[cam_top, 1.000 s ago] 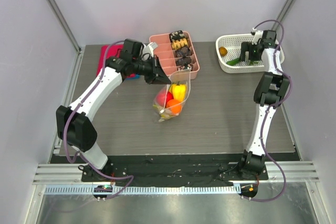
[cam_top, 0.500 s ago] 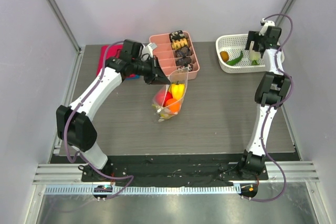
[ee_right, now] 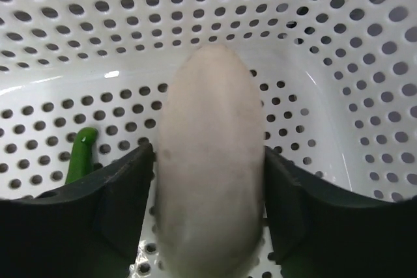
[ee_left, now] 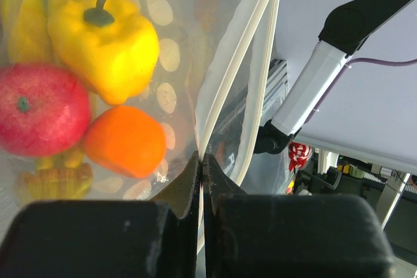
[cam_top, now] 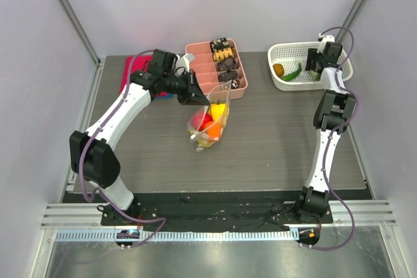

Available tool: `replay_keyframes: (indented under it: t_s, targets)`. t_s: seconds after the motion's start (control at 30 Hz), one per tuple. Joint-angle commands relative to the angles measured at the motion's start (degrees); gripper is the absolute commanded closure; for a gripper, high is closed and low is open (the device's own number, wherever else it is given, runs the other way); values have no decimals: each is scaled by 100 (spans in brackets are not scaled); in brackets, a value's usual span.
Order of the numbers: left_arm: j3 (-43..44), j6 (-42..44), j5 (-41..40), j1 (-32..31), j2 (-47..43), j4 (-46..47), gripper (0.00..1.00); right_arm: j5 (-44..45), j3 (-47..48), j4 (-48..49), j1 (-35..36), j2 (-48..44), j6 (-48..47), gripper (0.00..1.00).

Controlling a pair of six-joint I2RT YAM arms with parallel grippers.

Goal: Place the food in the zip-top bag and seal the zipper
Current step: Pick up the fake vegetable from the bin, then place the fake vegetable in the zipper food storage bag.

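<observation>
Right hand [ee_right: 210, 161] hugs the smooth white oblong plastic food piece [ee_right: 208, 122] mid-body inside the white perforated basket [ee_right: 339, 96], seemingly gripped; light but slippery. Left hand [ee_left: 203, 167] pinches tight the rim of the floppy clear dotted zip-top bag [ee_left: 172, 50]

In the left wrist view you see the clear zip-top bag [ee_left: 171, 96], printed with white oval dots. Inside it, in the upper left of the frame, are a yellow pepper [ee_left: 107, 47], a red apple [ee_left: 39, 109] and an orange [ee_left: 124, 141]. In the right wrist view the white piece [ee_right: 212, 161] in the centre is plain, the basket [ee_right: 339, 63] is white with rows of round holes, and a green piece [ee_right: 81, 154] shows at the lower left.
</observation>
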Motion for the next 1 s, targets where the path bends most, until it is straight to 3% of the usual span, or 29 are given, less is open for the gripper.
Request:
replay_keyframes:
  t_s: [0.0, 0.03, 0.13, 0.23, 0.47, 0.6, 0.97]
  targets:
    - [255, 210, -133, 28, -282, -158, 100, 32, 8, 323, -29, -262, -49, 40]
    - [281, 192, -133, 28, -300, -158, 100, 41, -35, 323, -29, -307, 3, 58]
    - [404, 96, -80, 28, -353, -140, 100, -116, -193, 323, -38, -614, 65, 85]
    - [527, 26, -36, 19, -406, -149, 100, -345, -369, 332, -38, -1018, 258, 99]
    - [484, -54, -36, -33, -494, -149, 100, -1485, -896, 244, -64, -2151, 1120, 99]
    - [220, -264, 51, -42, -362, 17, 100, -2383, -1327, 156, -56, -2916, 2162, 99]
    - [334, -695, 148, -51, -45, 536, 100, -4677, -3883, -54, 304, -5974, 4661, 99]
